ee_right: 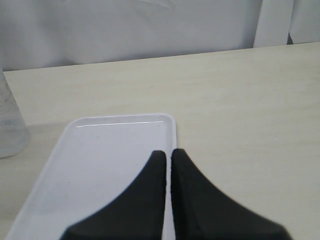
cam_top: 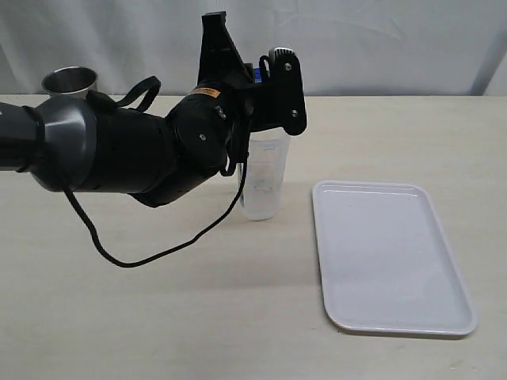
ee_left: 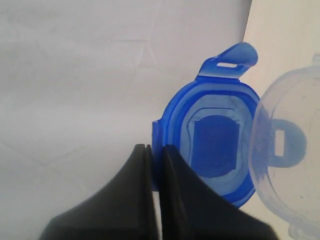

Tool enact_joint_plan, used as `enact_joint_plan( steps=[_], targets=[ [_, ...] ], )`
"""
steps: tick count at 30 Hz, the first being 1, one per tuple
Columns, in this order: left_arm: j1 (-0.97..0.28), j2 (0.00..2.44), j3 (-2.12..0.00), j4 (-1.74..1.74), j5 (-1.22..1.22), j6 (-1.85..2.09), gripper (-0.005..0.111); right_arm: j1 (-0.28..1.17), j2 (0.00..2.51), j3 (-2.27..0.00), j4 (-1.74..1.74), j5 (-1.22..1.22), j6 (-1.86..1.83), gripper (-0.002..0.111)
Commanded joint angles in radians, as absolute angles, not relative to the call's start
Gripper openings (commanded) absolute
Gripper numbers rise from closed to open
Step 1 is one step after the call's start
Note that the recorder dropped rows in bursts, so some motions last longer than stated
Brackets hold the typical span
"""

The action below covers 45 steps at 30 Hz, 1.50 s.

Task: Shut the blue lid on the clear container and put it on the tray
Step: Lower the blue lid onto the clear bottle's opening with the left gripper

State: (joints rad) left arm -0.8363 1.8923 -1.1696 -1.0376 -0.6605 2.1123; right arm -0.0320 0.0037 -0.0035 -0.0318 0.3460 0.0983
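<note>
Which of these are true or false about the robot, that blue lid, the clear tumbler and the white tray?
1. The left gripper pinches the blue lid by its edge. True.
2. The clear container stands on the tray. False: it stands on the table, beside the tray.
3. The right gripper holds the steel cup. False: it is shut on nothing, above the tray; the cup stands at the back of the table.
4. The lid is not yet snapped onto the container. True.
</note>
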Motion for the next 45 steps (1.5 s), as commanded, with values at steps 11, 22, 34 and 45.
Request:
enact_joint_plan(
  steps=[11, 22, 34, 45],
  targets=[
    [-0.838, 1.876, -1.169, -0.984, -0.757, 2.143, 0.000, -0.033, 0.000, 0.000, -0.031, 0.344, 0.104, 0.005],
    [-0.866, 1.876, -1.169, -0.983, -0.802, 2.143, 0.000, -0.033, 0.000, 0.000, -0.031, 0.344, 0.104, 0.005],
    [-0.897, 1.876, -1.154, -0.983, -0.832, 2.143, 0.000, -0.033, 0.000, 0.000, -0.031, 0.344, 0.104, 0.005],
    [-0.897, 1.876, -1.127, -0.979, -0.846, 2.143, 0.000, -0.033, 0.000, 0.000, -0.031, 0.344, 0.104, 0.005]
  ],
)
